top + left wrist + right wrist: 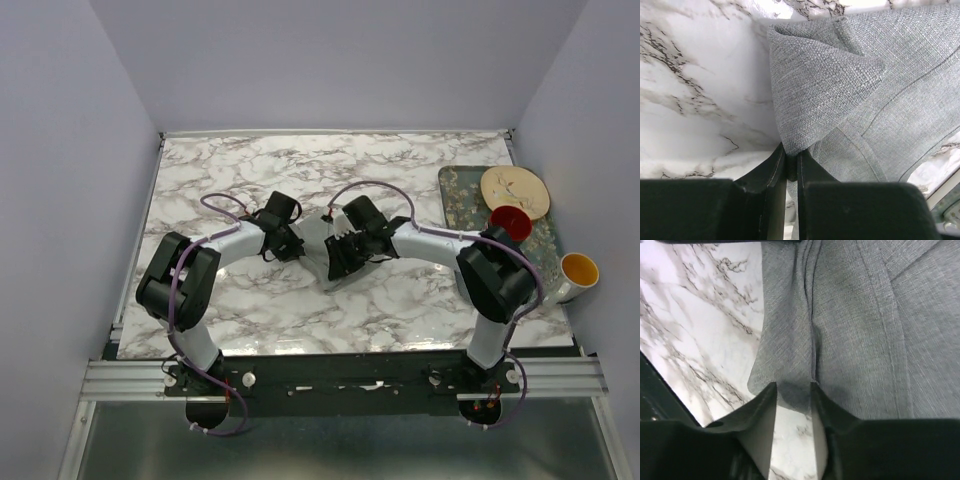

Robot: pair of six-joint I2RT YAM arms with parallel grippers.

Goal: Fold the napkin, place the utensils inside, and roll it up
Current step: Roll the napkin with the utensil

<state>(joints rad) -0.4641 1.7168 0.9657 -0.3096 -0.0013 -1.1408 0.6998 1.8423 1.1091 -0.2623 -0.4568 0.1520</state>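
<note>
In the top view both wrists cover most of the napkin [880, 100], so its outline cannot be made out there. It lies at the middle of the marble surface [250, 170], and the visible strip is short, running roughly from far to near. The cloth is coarse-woven grey, hemmed, with one corner folded into a cone. The left gripper [790, 167] is nearly closed, pinching that fold. The right gripper [792, 392] is part open, fingertips astride a raised crease.
</note>
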